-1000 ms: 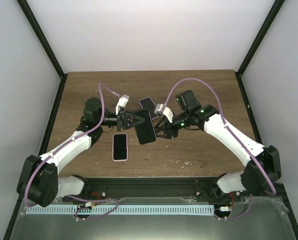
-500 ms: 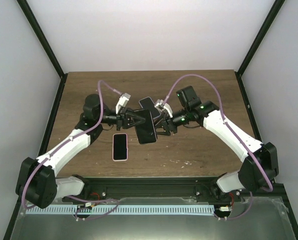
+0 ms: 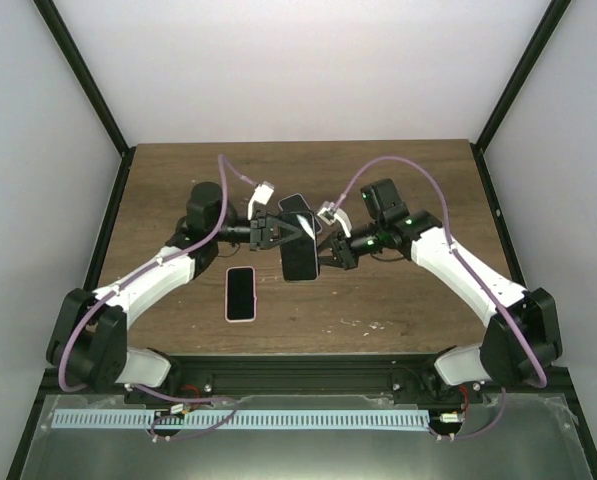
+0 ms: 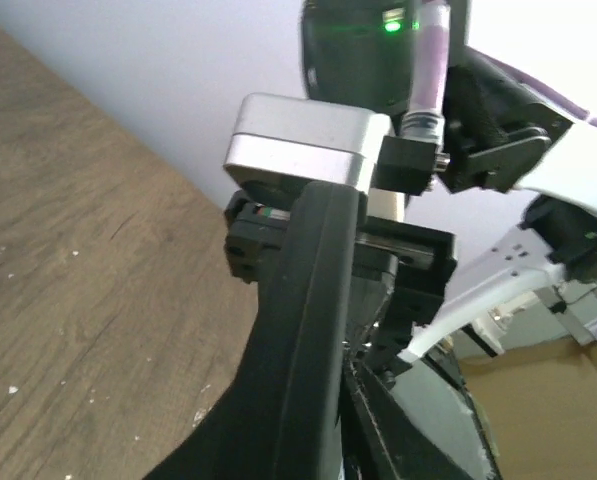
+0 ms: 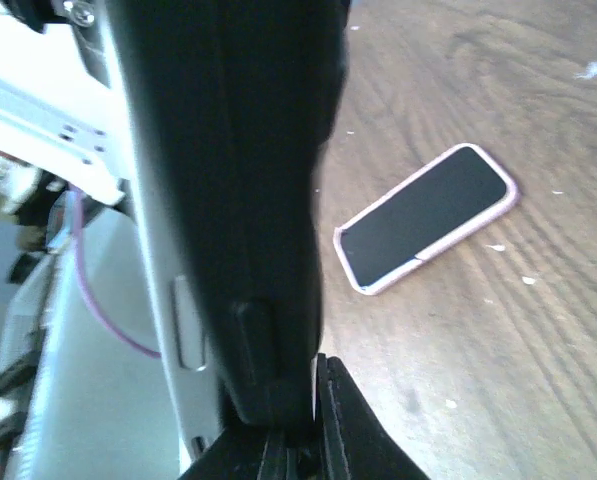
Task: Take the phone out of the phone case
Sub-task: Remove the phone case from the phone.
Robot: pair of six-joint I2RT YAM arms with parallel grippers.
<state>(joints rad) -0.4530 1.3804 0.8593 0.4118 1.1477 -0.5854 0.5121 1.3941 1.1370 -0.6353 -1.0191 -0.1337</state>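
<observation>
The left pincer is opening on the black phone case, phone inside, held above the surface. The right pincer is clenched tight at the case's edge. If it pinches only the lip, or nothing, a pull could slip and the phone could drop.

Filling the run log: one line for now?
cased phone: held above table | left fingers: opening on it | right fingers: shut at its edge
</observation>
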